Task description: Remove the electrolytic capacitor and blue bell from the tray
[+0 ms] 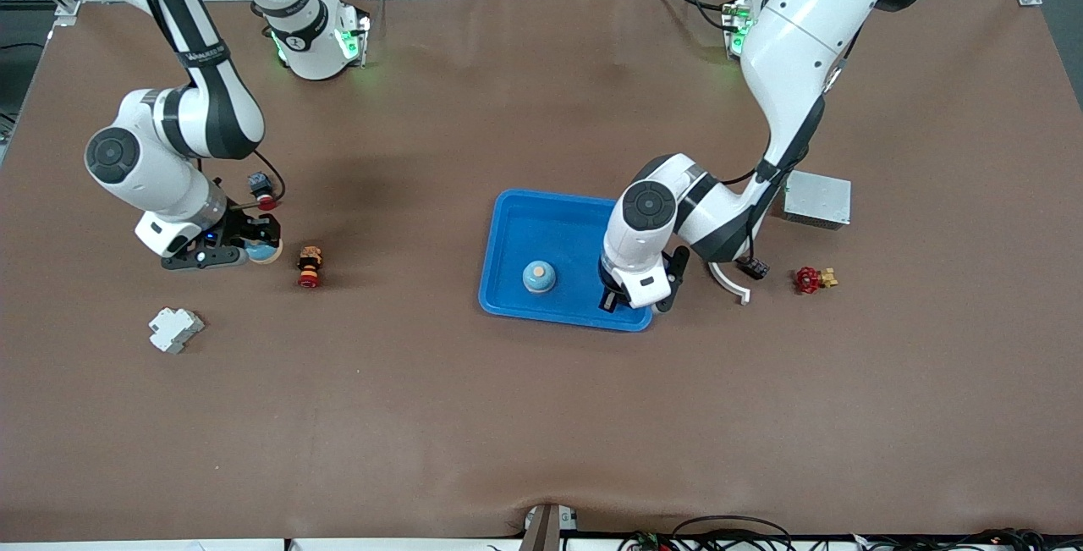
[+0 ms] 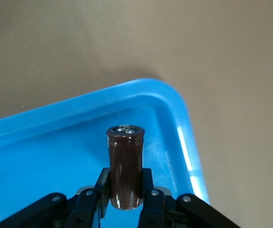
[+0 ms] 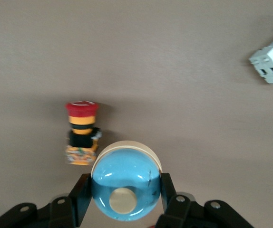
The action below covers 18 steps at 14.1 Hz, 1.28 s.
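The left hand [image 2: 126, 197] clamps the brown cylindrical electrolytic capacitor [image 2: 125, 166] at the shallow bright-blue plastic tray's [image 1: 541, 221] corner, ready for lifting out; the right hand [image 3: 125, 202] grips a glossy blue dome-shaped bell [image 3: 125, 183] over the brown table [image 1: 541, 416].

I saw even, bright overhead light. Soft arm shadows lay on the table [image 1: 541, 416]. Glare streaked the tray [image 2: 184, 142] rim.

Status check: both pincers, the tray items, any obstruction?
Left pincer shut on dark brown cylindrical capacitor, over bright-blue plastic tray. Right pincer shut on blue domed bell, off tray. Second bell in tray.
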Available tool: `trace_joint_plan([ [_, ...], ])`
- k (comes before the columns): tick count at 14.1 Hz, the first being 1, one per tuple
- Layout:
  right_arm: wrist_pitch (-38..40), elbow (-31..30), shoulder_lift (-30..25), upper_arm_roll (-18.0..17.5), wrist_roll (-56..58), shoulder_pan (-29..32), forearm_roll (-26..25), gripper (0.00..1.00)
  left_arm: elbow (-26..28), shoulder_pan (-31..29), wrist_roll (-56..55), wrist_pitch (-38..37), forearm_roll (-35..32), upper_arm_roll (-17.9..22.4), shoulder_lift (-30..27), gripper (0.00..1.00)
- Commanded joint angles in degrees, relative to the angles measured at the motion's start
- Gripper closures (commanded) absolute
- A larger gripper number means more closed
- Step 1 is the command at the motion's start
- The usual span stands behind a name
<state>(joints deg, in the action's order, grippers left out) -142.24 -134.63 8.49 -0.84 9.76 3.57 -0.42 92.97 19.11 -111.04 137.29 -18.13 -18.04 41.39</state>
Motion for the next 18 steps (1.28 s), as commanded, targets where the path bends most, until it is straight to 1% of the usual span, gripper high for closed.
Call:
trace_joint_plan([
  [1,-2.4,-2.1,0.1,-1.1,5.1,4.7,0.1,1.0,1.0,-0.6,2.5,-5.4,-0.5,-0.1,-5.9,1.0],
  [3,-4.1,-2.3,1.6,-1.1,6.8,5.9,0.1,1.0,1.4,-1.1,2.7,-7.6,-0.1,-0.1,-8.8,1.0],
  [5,-5.7,-2.3,3.7,-1.1,6.9,6.8,0.1,1.0,2.6,-3.9,5.5,-11.3,0.0,-0.7,-11.4,1.0],
  [10,-11.8,-2.2,8.8,-1.1,6.8,7.2,0.2,1.0,14.1,-16.5,24.1,-12.5,0.1,-4.6,-19.4,1.0],
  [14,-12.3,-1.9,11.0,-1.2,6.4,7.2,1.0,1.0,19.7,-24.4,37.8,-12.5,0.1,-5.2,-22.6,1.0],
  [15,-12.4,-1.8,11.4,-1.2,6.5,7.2,1.7,1.0,20.1,-26.1,40.7,-12.5,-0.3,-5.1,-22.7,1.0],
  [16,-12.4,-1.7,11.8,-1.2,6.2,7.2,2.4,0.61,20.2,-28.2,44.3,-12.5,-0.7,-5.1,-22.4,1.0],
  [17,-12.4,-1.6,11.8,-1.2,6.3,7.2,3.3,0.01,20.4,-30.4,47.8,-12.1,-0.8,-5.1,-22.2,1.0],
  [18,-12.4,-1.6,11.8,-1.2,6.3,7.0,3.4,0.0,20.8,-31.8,49.4,-11.8,-0.9,-5.1,-22.2,1.0],
])
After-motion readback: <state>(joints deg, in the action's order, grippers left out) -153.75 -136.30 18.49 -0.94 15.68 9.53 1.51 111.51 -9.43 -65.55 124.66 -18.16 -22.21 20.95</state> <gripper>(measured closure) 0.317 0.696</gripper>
